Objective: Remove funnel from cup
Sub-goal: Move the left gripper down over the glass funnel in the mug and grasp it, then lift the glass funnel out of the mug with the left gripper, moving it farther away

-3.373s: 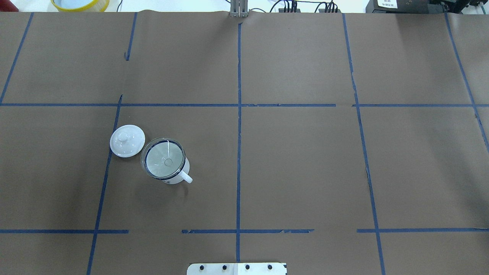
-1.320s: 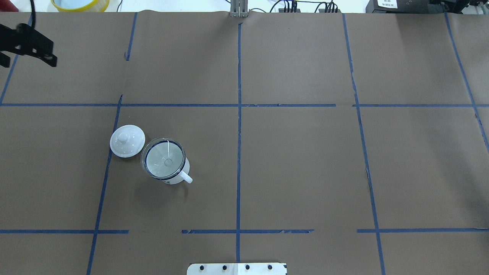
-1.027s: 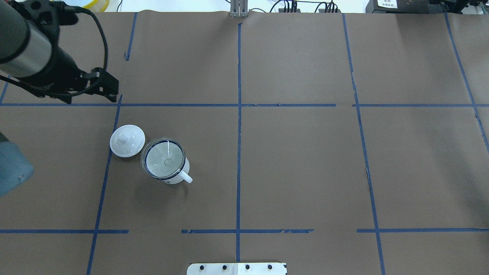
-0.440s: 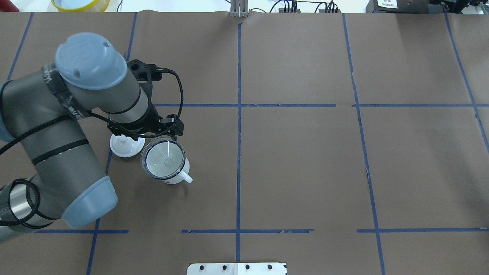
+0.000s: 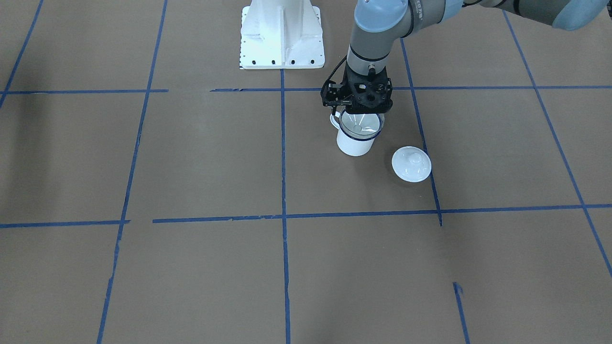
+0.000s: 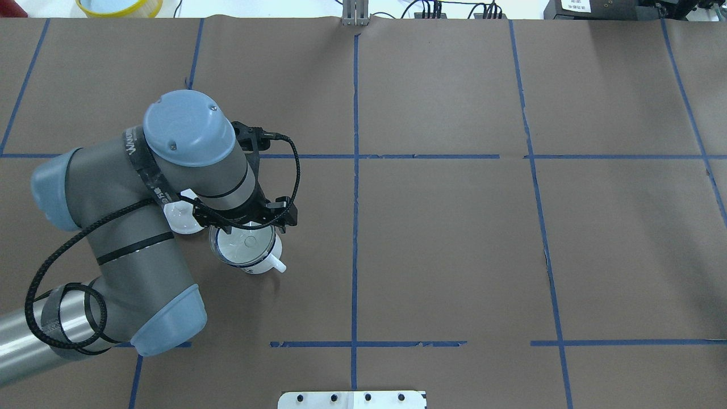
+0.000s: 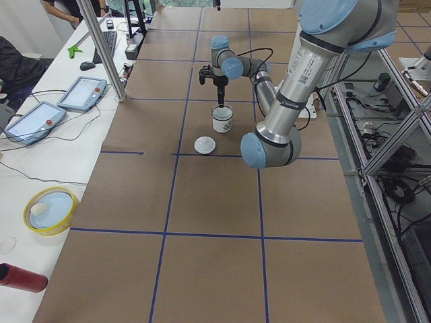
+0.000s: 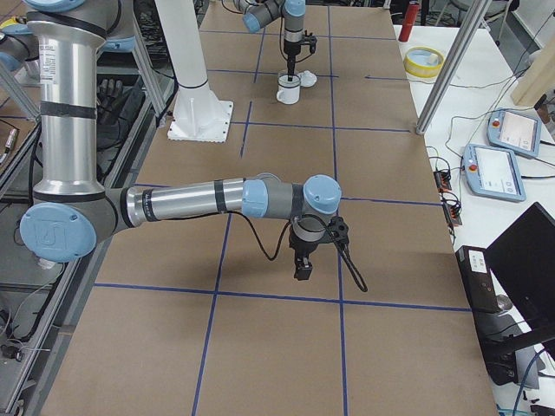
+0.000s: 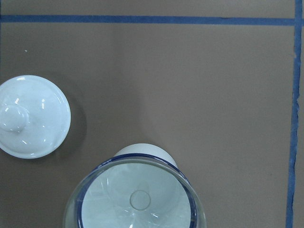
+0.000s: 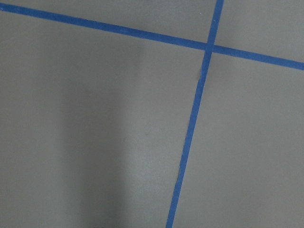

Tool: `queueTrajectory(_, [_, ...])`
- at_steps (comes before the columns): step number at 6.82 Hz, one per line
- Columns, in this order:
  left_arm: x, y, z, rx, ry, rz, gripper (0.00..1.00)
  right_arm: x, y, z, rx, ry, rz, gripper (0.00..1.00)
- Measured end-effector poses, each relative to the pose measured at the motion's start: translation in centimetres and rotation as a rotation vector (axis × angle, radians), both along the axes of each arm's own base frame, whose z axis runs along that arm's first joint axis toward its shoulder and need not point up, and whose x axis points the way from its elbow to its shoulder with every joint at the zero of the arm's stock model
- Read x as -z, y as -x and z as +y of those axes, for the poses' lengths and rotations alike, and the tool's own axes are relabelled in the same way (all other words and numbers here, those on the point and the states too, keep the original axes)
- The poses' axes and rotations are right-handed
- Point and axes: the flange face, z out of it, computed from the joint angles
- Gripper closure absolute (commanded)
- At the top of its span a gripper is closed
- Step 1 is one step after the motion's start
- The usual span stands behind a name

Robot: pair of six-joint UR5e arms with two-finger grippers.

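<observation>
The cup is a white mug with a dark blue rim, standing left of the table's middle in the overhead view. The clear funnel sits in its mouth, rim on the mug's rim. My left gripper hangs straight above the funnel's robot-side edge, and it is open. The left wrist view shows the funnel at its bottom edge and no fingers. My right gripper hovers far away over bare table, and I cannot tell its state.
A white domed lid with a knob lies right beside the cup. The robot's white pedestal stands behind the cup. A yellow bowl and a metal post sit at the table's far edge.
My left arm has swung in from beyond the left edge of the overhead view and now stands over the cup. The cup, funnel and lid have not moved.
</observation>
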Motion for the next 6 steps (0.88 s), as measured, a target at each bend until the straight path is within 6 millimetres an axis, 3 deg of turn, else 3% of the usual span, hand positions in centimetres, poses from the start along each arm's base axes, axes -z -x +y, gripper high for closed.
queueTrajectory(3, [-0.6, -1.9, -0.2, -0.001, 0.005, 0.009, 0.63, 0.0, 0.0, 0.0, 0.000, 0.000, 0.000, 0.00])
queueTrajectory(5, [-0.9, -2.2, -0.3, 0.004, 0.006, 0.004, 1.00, 0.0, 0.0, 0.0, 0.000, 0.000, 0.000, 0.00])
queueTrajectory(6, [-0.8, -2.2, -0.4, 0.009, 0.001, 0.004, 1.00, 0.0, 0.0, 0.0, 0.000, 0.000, 0.000, 0.00])
